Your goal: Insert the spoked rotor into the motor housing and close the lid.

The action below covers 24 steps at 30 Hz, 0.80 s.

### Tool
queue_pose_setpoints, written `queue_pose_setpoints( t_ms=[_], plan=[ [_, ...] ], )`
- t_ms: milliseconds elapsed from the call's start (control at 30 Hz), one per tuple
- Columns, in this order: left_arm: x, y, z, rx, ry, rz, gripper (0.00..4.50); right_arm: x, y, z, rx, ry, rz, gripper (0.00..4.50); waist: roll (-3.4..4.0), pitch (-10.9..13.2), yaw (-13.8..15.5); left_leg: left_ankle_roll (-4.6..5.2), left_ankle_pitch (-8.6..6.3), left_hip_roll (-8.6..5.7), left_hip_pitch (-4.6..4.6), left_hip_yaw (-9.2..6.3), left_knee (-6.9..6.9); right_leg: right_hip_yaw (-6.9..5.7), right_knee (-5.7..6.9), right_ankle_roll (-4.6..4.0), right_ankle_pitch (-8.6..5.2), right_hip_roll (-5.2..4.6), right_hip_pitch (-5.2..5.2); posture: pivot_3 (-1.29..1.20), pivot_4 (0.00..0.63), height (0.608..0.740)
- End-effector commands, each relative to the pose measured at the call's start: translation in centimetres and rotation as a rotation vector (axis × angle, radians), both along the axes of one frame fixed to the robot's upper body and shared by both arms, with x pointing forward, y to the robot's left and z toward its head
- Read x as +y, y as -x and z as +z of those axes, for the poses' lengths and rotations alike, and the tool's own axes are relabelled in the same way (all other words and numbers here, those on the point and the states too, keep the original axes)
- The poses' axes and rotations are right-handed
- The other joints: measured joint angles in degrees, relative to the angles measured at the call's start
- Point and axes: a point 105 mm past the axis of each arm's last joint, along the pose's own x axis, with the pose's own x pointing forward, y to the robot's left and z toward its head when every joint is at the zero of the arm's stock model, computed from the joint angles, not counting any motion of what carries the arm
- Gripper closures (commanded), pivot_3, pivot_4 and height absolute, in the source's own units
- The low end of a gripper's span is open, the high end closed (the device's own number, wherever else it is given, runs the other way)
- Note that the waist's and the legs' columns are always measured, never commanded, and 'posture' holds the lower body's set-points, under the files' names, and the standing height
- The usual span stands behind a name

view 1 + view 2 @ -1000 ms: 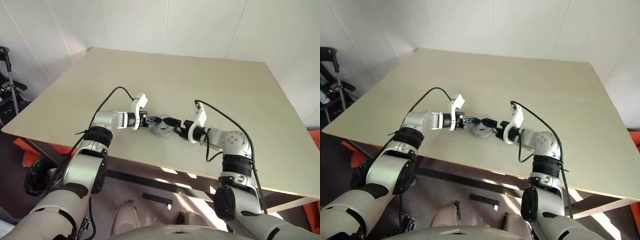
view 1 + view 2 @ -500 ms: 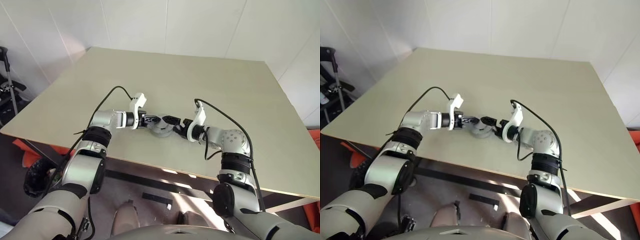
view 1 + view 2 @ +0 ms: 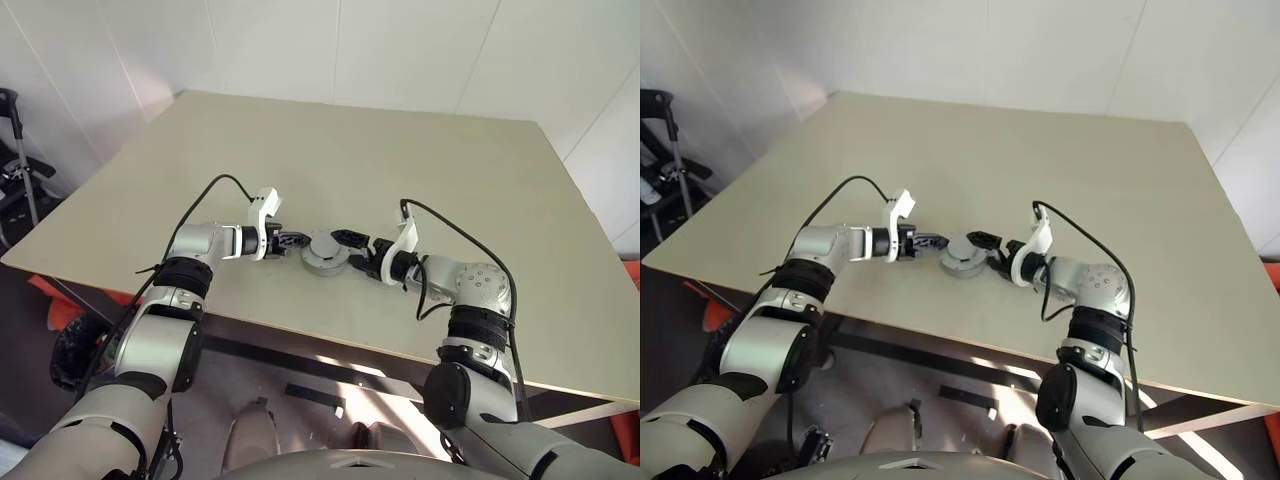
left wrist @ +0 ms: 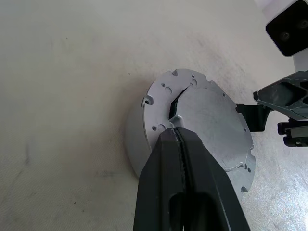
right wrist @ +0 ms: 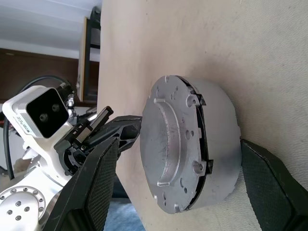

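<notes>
The motor housing [image 3: 324, 262] is a round grey cup standing on the table near its front edge. The silvery lid [image 4: 211, 125] lies on top of it, with a thin dark gap showing under its rim [image 5: 201, 139]. The spoked rotor is hidden from view. My left gripper [image 4: 176, 131] is shut, its black tips on the lid's left part, holding nothing. My right gripper [image 3: 346, 251] is open at the housing's right side, with one finger [image 5: 98, 185] and the other finger [image 5: 272, 190] on either side of the housing.
The beige table [image 3: 400, 150] stretches far behind and to both sides of the housing. Its front edge [image 3: 300, 330] runs close below both grippers. White walls stand behind, and a dark frame [image 3: 15, 150] stands on the floor at the left.
The right gripper has rolled a little around the housing while staying open. The left gripper stays shut at the lid. The whole picture has shifted slightly.
</notes>
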Motion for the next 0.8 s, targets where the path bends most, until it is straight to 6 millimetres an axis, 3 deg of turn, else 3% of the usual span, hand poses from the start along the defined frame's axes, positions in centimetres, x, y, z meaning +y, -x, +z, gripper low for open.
queue_pose_setpoints(
  t_ms=[33, 433, 800],
  plan=[
    [0.0, -0.3, 0.9, -0.036, 0.003, 0.001, 4.5, 1.1, 0.0, 0.7, -0.012, -0.018, 0.035, 0.04, 0.0, 0.0, -0.01, 0.0, 0.0, 0.0, 0.0, 0.0, 0.0, 0.0, 0.0, 0.0, 0.0, 0.0, 0.0, 0.0, 0.0, 0.74],
    [0.2, -0.7, 1.2, -0.048, 0.003, 0.014, 4.5, 3.1, -1.6, 1.7, -0.036, -0.095, 0.009, 0.04, 0.0, 0.0, -0.66, -0.14, 0.08, 0.04, 0.08, 0.01, 0.01, 0.01, 0.1, 0.0, 0.01, 0.01, -0.02, 0.0, 0.0, 0.74],
    [0.4, -0.8, 1.3, -0.056, -0.001, 0.021, 4.5, 4.0, -1.4, 2.2, -0.052, -0.133, 0.042, 0.04, 0.0, 0.0, -0.57, -0.11, 0.07, 0.06, -0.14, -0.01, 0.01, -0.02, 0.08, -0.01, 0.03, 0.08, -0.18, 0.0, 0.0, 0.74]
  ],
)
